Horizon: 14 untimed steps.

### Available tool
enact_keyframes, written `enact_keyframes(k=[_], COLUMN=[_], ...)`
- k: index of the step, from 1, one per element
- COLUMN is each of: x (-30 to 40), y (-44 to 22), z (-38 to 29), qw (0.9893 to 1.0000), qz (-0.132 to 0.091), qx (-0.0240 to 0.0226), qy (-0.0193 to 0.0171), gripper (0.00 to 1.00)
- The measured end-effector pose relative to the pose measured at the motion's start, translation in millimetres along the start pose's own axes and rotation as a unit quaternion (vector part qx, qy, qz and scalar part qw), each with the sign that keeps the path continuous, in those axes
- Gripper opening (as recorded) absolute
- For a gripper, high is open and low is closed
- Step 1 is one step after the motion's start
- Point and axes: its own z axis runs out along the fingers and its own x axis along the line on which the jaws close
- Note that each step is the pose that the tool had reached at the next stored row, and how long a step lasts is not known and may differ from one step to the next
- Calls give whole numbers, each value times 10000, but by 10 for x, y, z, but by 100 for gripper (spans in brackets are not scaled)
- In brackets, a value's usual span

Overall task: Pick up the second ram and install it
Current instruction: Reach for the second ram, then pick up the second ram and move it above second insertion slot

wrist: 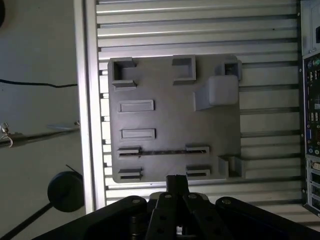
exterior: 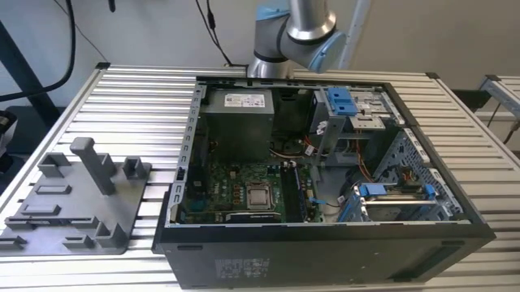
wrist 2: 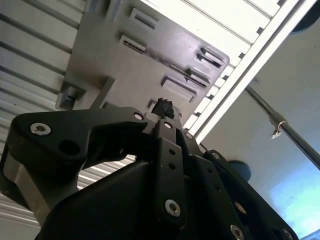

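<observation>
Closed and empty, the hand (wrist: 176,181) hovers above the fixture tray (wrist: 170,102), the second ram (wrist: 165,151) lying edge-up crosswise just ahead.

A slatted metal table (exterior: 146,91) stands before a pale wall (exterior: 146,30), black cables (exterior: 73,30) hanging.

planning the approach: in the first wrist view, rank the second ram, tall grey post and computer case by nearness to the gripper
1. second ram: standing on edge in the tray slots, closest to the gripper.
2. tall grey post: farther across the tray.
3. computer case: off the tray, beside it.
</observation>
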Motion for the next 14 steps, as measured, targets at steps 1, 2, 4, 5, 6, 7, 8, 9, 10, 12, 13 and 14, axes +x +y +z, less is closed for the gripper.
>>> enact_keyframes(k=[1,2,4,5,6,7,8,9,10,12,13,14], x=[0,0,0,0,0,0,0,0,0,0,0,2], y=[0,0,0,0,0,0,0,0,0,0,0,0], z=[0,0,0,0,0,0,0,0,0,0,0,0], qw=[10000,10000,10000,10000,10000,10000,10000,10000,10000,10000,10000,10000], qz=[0,0,0,0,0,0,0,0,0,0,0,-5], qx=[0,0,0,0,0,0,0,0,0,0,0,0], qy=[0,0,0,0,0,0,0,0,0,0,0,1], gripper=[11,11,11,11,11,11,11,11,11,11,11,11])
